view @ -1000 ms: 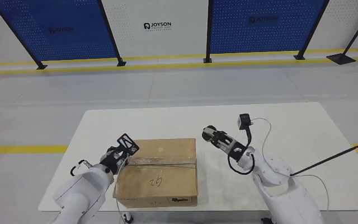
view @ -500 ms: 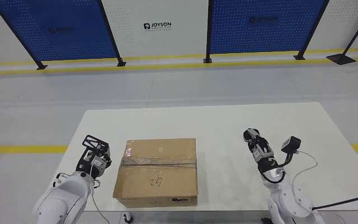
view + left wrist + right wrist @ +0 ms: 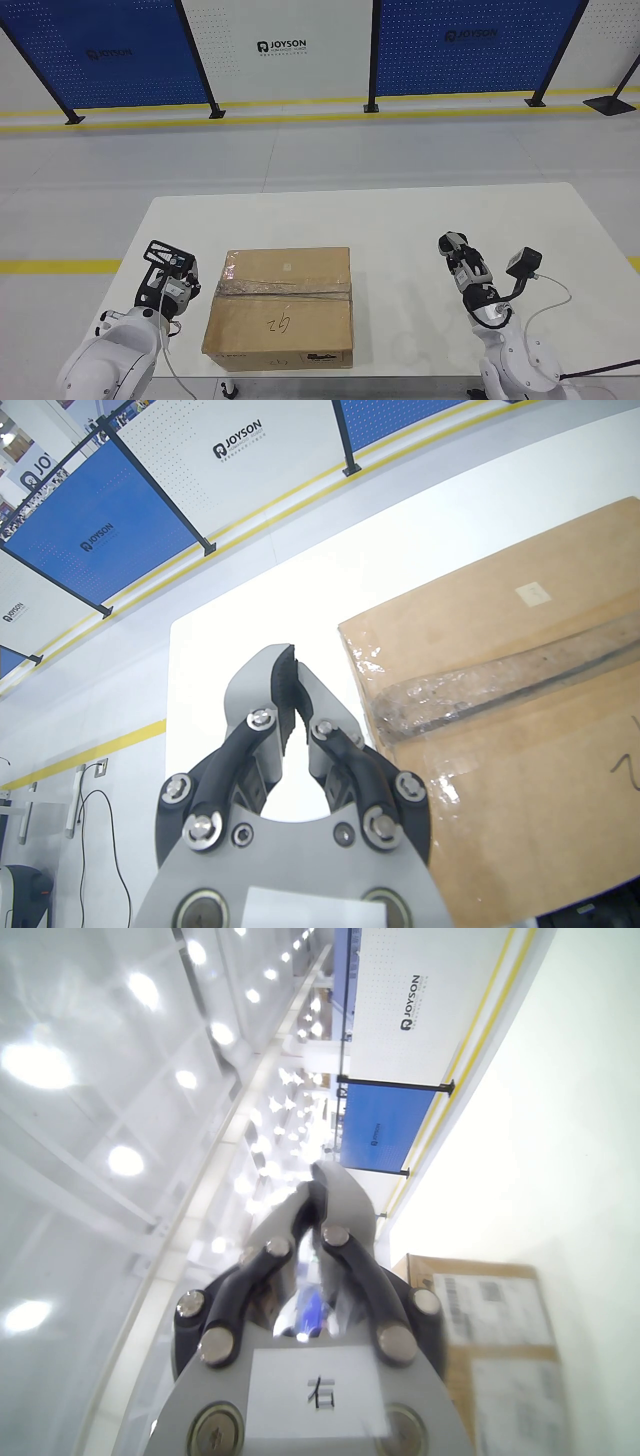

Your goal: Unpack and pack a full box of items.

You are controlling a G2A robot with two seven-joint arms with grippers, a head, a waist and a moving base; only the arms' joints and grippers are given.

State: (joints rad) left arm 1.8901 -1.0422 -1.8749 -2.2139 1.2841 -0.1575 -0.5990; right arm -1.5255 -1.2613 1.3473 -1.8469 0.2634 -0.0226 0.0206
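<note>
- Got a brown cardboard box (image 3: 280, 305) lying flat on the white table (image 3: 420, 210), toward the robot's edge and a bit left of the middle.
- Looks sealed up: flaps down, with a strip of clear tape (image 3: 450, 700) running along the top seam from side to side.
- Can make out a scribbled pen mark (image 3: 283, 323) on the lid, plus a small pale sticker (image 3: 532, 594) farther back.
- Found the left gripper (image 3: 295, 665) hanging just beside the box's left edge, not touching it, over bare table.
- Checked its jaws: shut tight at the tips, holding nothing.
- Spotted the right gripper (image 3: 452, 243) out to the right of the box, well apart from it, pointing away from the robot.
- Same deal with those jaws: closed tip to tip, gripping nothing.
- From the right wrist view, can also see the side of the box with printed labels (image 3: 487, 1310) stuck on it.
- Behind the table, just blue and white panels (image 3: 130, 50) on black stands, plus yellow lines (image 3: 300, 110) on the floor.
</note>
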